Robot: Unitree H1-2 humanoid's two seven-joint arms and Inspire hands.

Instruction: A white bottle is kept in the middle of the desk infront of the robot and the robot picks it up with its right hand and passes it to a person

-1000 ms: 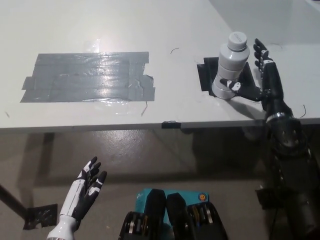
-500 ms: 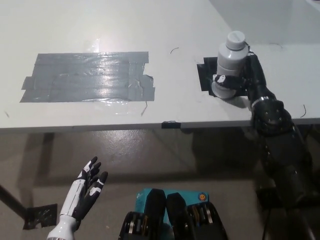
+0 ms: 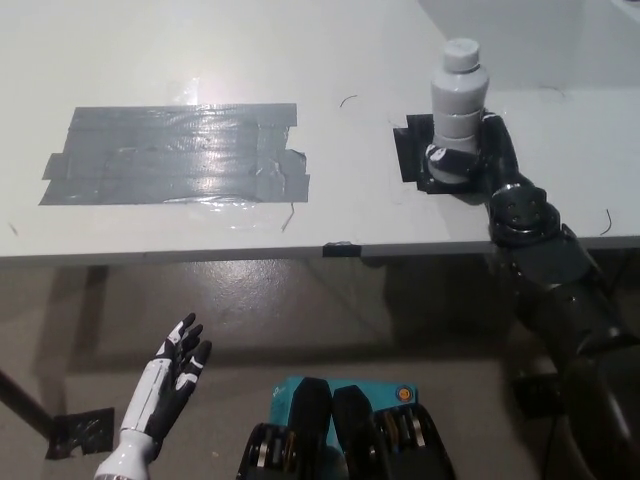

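One step underway: right hand wrapped round bottle on desk; left hand idle, spread. Next: lift, offer forward.

The right hand has closed around the white bottle.

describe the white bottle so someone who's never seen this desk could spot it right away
Start at the grey desk and pass the big patch of grey tape on its left half. Toward the right sits a smaller black patch, and the white bottle stands upright on it, with the black right hand wrapped around its base. It is the only upright thing there, ribbed, with a round cap.
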